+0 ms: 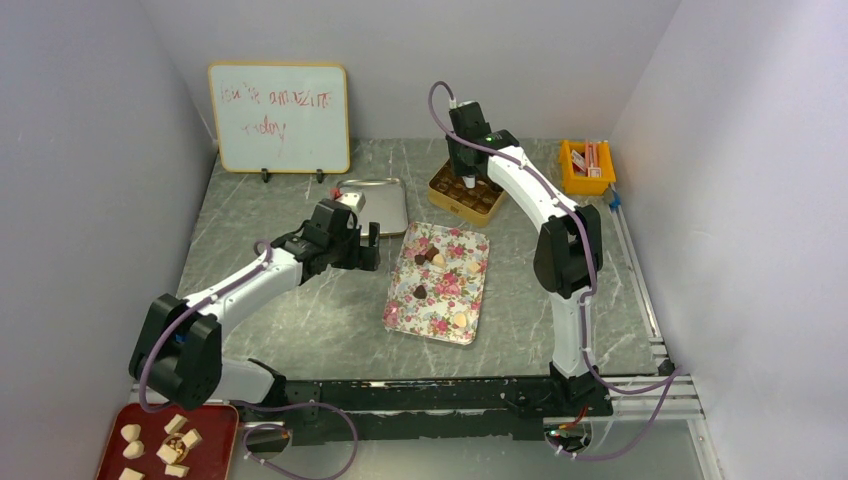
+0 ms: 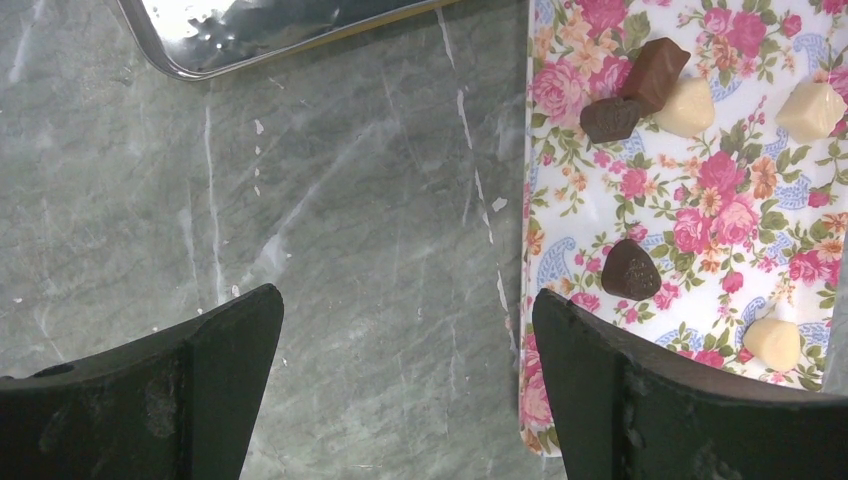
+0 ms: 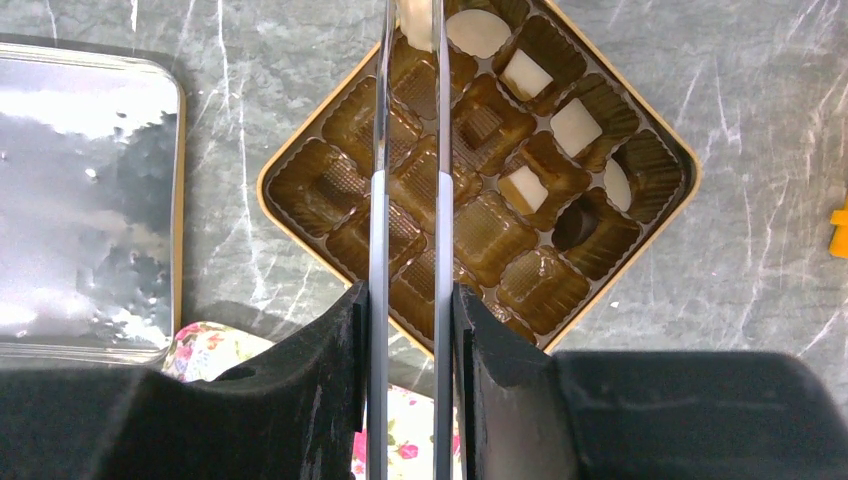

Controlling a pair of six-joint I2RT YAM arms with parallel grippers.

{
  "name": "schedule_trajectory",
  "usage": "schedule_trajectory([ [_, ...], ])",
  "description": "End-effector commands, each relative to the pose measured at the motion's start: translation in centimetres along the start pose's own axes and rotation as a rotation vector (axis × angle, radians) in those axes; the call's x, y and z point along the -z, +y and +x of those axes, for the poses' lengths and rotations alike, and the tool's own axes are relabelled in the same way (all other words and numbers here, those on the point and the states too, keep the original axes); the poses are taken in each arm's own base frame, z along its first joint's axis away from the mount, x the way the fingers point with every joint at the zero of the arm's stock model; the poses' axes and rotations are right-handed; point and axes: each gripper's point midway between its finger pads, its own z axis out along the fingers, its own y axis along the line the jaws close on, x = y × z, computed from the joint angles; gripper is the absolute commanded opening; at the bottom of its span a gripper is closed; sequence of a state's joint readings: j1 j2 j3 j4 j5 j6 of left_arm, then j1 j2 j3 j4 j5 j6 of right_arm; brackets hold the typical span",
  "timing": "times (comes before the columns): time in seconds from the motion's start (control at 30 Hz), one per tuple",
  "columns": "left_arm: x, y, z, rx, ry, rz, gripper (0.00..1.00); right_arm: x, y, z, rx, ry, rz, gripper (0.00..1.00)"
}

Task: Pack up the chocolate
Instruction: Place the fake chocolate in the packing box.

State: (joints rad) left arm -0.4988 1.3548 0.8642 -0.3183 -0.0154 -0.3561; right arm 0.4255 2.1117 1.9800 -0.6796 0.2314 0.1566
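Observation:
Several chocolates lie on the floral tray [image 1: 405, 310]: a dark heart [image 2: 630, 270], a brown bar [image 2: 655, 72] and cream pieces [image 2: 772, 342]. My left gripper [image 2: 405, 310] hangs open over bare table just left of that tray [image 2: 560, 200], with nothing between its fingers; the top view has it [image 1: 365, 245] beside the tray too. My right gripper [image 3: 410, 300] is shut on metal tongs [image 3: 378, 150] above the gold box [image 3: 290, 165], which the top view shows at the back [image 1: 466, 190]. A cream piece [image 3: 413, 20] sits between the tong tips. Several box cells hold chocolates [image 3: 527, 75].
A silver lid [image 1: 375, 200] lies between the box and the left arm. A whiteboard [image 1: 280, 117] stands at the back left and an orange bin [image 1: 587, 167] at the back right. A red tray [image 1: 170, 445] with beige chunks sits at the near left.

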Motion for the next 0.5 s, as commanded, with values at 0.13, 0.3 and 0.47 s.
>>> schedule_trajectory([
  [0.13,-0.03,-0.76,-1.42,0.007,-0.038,0.031,1.0,0.46,-0.15,-2.18,-0.019,-0.072,-0.003,0.16],
  [0.3,-0.07,-0.77,-1.48,0.009,-0.039,0.03,1.0,0.39,-0.25,-2.06,-0.018,-0.067,0.005,0.23],
  [0.47,-0.1,-0.79,-1.61,0.011,-0.041,0.03,1.0,0.35,-0.39,-1.97,-0.017,-0.064,0.009,0.26],
])
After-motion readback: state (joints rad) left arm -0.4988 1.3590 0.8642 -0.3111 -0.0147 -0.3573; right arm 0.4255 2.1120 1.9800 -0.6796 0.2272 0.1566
